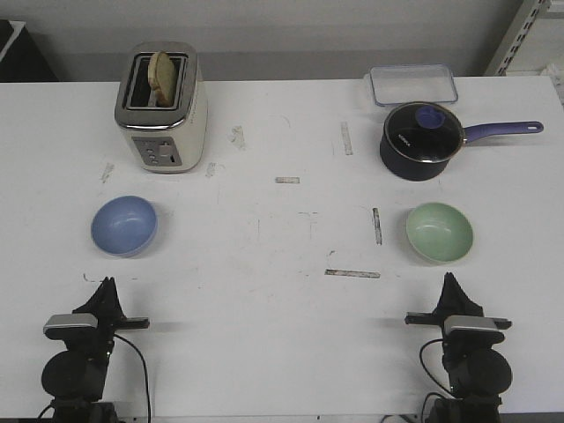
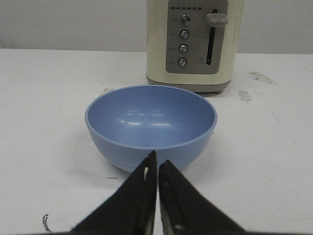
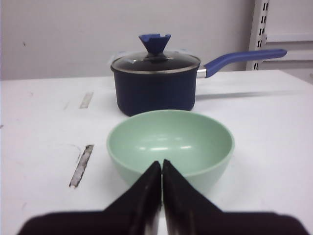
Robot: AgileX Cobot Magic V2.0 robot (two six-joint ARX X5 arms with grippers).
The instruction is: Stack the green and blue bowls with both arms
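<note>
The blue bowl [image 1: 124, 225] stands upright and empty on the left of the white table; it also shows in the left wrist view [image 2: 150, 123]. The green bowl [image 1: 439, 232] stands upright and empty on the right, and shows in the right wrist view [image 3: 170, 143]. My left gripper [image 1: 107, 285] is shut and empty, just short of the blue bowl, tips pointing at it [image 2: 157, 160]. My right gripper [image 1: 449, 278] is shut and empty, just short of the green bowl [image 3: 162, 164]. Neither gripper touches a bowl.
A cream toaster [image 1: 162, 107] with a slice of bread stands behind the blue bowl. A dark navy saucepan [image 1: 421, 139] with glass lid and purple handle stands behind the green bowl, a clear plastic container [image 1: 413, 85] behind it. Tape marks dot the table.
</note>
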